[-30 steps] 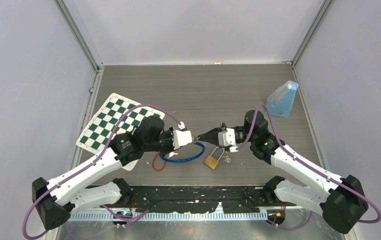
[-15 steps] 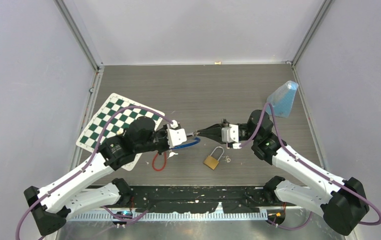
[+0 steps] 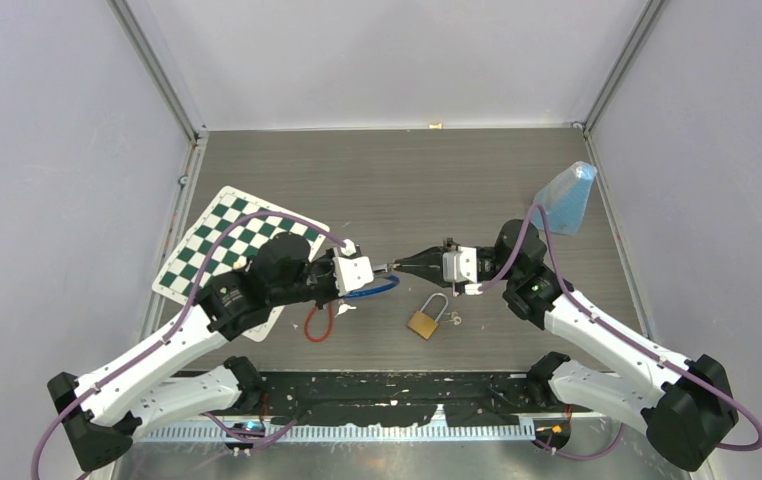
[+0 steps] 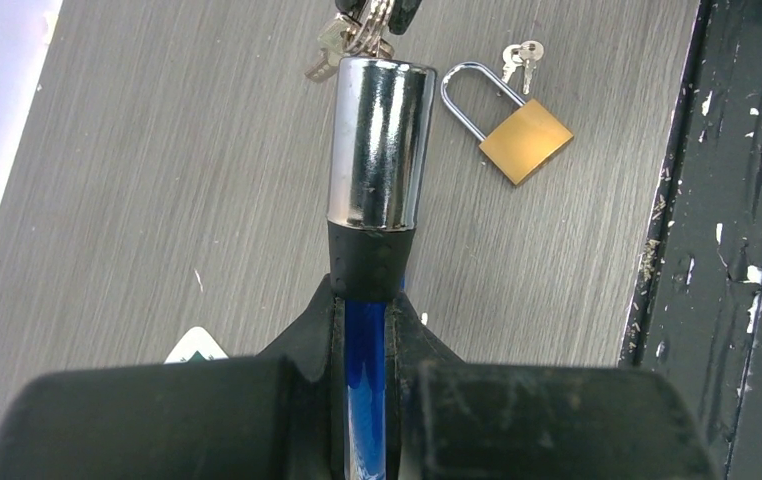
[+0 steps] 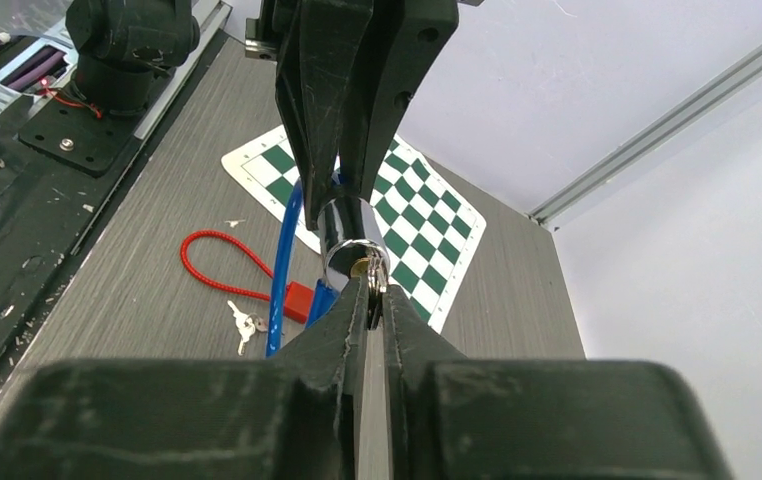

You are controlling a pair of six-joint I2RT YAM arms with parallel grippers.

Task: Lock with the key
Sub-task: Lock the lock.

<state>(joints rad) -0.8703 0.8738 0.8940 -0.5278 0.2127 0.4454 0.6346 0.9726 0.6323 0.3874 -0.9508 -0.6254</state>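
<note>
My left gripper [image 4: 369,300] is shut on the blue cable [image 4: 367,350] of a cable lock, just behind its black collar. The lock's chrome cylinder [image 4: 377,140] sticks out ahead of the fingers. My right gripper [image 5: 375,295] is shut on the key [image 5: 373,272], whose ring shows between the fingertips, and the key meets the cylinder's end face [image 5: 352,262]. From above, the left gripper [image 3: 369,268] and the right gripper [image 3: 404,264] stand tip to tip mid-table, with the blue cable [image 3: 375,288] looping below them.
A brass padlock [image 3: 424,318] with closed shackle lies near the front, small keys [image 3: 454,319] beside it. A red cable lock [image 3: 315,325] with its own keys [image 5: 244,325] lies left of it. A chessboard mat [image 3: 227,245] sits left, a blue bag [image 3: 565,198] far right.
Over the last second both grippers shifted slightly up and away from the front edge, and the blue cable loop rose off the table. Almost nothing moved in the last half second.
</note>
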